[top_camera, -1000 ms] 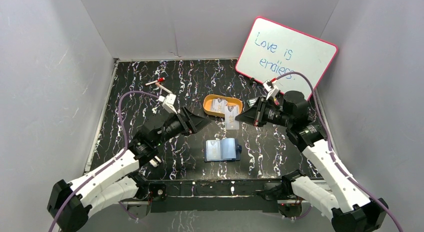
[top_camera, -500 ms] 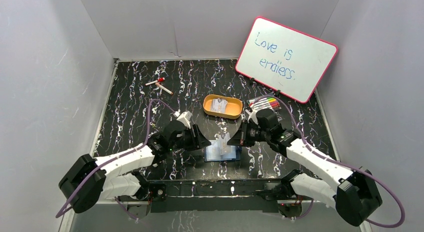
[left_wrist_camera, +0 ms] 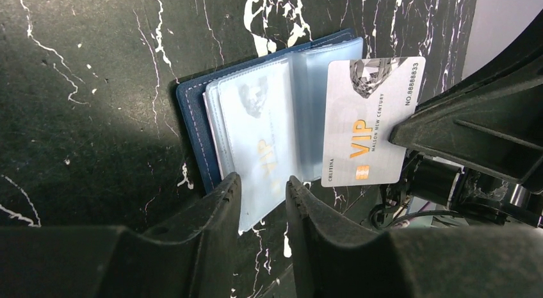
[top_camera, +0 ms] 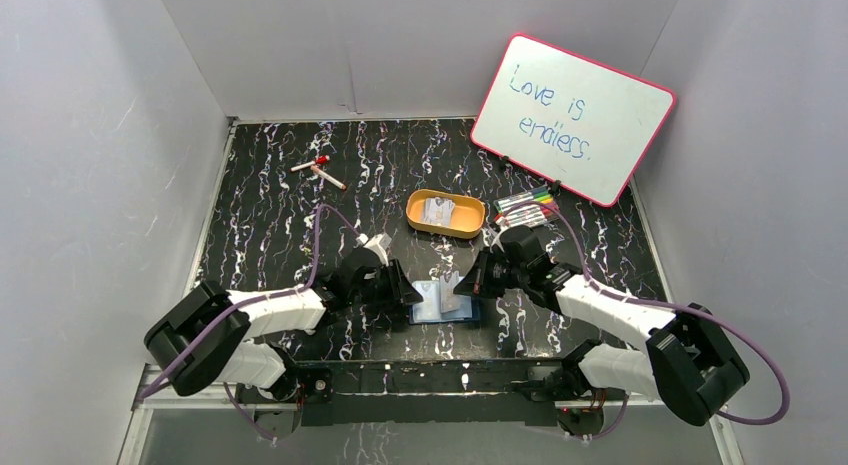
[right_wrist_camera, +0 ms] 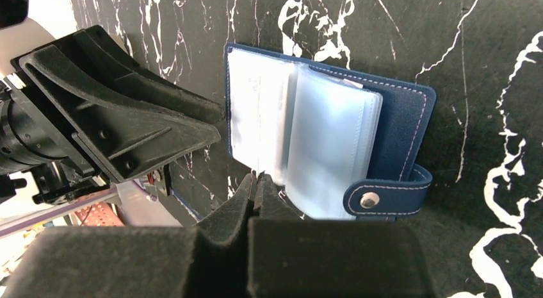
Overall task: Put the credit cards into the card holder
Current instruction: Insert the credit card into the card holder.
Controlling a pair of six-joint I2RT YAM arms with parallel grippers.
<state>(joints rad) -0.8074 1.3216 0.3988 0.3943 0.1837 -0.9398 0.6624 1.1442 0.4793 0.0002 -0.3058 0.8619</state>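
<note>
Left arm (top_camera: 280, 307) low at card holder (left_wrist_camera: 192, 118) — right fingers (right_wrist_camera: 234, 211) pinch credit card (left_wrist_camera: 371, 122)

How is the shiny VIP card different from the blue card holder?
The card is silvery with gold letters; the card holder is dark blue with clear pockets. The card is pinched at one edge by the right gripper; the card holder lies open on the table. The card is one single piece; the card holder has several see-through pages. Both are flat rectangles.
</note>
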